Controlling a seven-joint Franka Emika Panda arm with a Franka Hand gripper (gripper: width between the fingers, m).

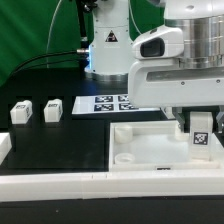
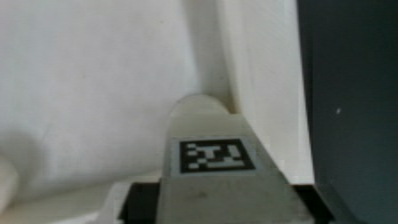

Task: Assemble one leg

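My gripper (image 1: 200,124) is shut on a leg (image 1: 201,137), a small white block with a black-and-white marker on its face. It holds the leg upright over the near corner of the white tray (image 1: 140,150), at the exterior view's right. In the wrist view the leg (image 2: 215,150) sits between the dark fingers (image 2: 148,201) of the gripper (image 2: 221,208). Its far end reaches the tray (image 2: 89,90) by the rim. Whether it touches a socket is hidden. Two more legs (image 1: 20,112) (image 1: 52,109) lie on the black table at the exterior view's left.
The marker board (image 1: 108,103) lies behind the tray, in front of the robot base (image 1: 108,45). A white part (image 1: 4,146) shows at the exterior view's left edge. A long white bar (image 1: 90,187) runs along the front. Black table (image 2: 356,90) borders the tray.
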